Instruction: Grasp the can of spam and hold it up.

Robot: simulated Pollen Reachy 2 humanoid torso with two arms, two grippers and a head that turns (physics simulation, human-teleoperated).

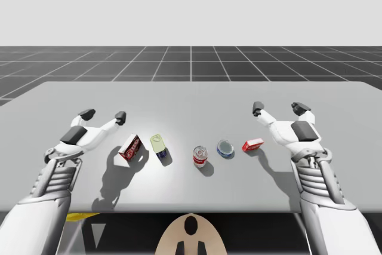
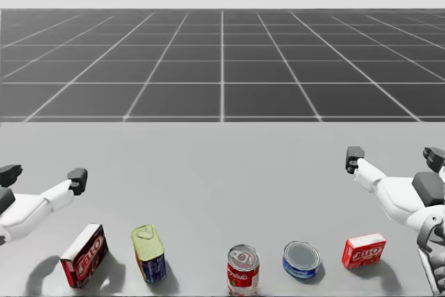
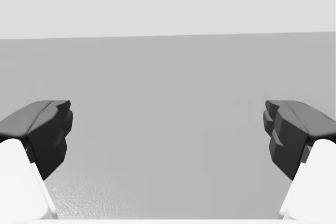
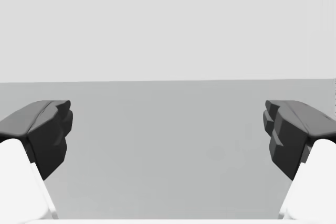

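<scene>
Left gripper: my left gripper [image 1: 104,114] hangs over the left part of the table [image 1: 191,97], fingers spread wide with nothing between them; the left wrist view has bare tabletop ahead of them.
Right gripper: my right gripper [image 1: 279,108] hangs over the right part of the table, fingers just as wide apart and empty.
Task can: the blue rectangular can [image 1: 159,146] with a pale yellow-green top stands on end in the row along the table's near side, second from the left, nearer my left gripper and not touching it.
Left neighbour: a tall red box [image 1: 129,147] stands just beside the can, apart from it.
Right neighbours: a red-and-white round can [image 1: 200,156], then a flat blue round can [image 1: 225,148], then a small red box [image 1: 252,144] near my right gripper.
</scene>
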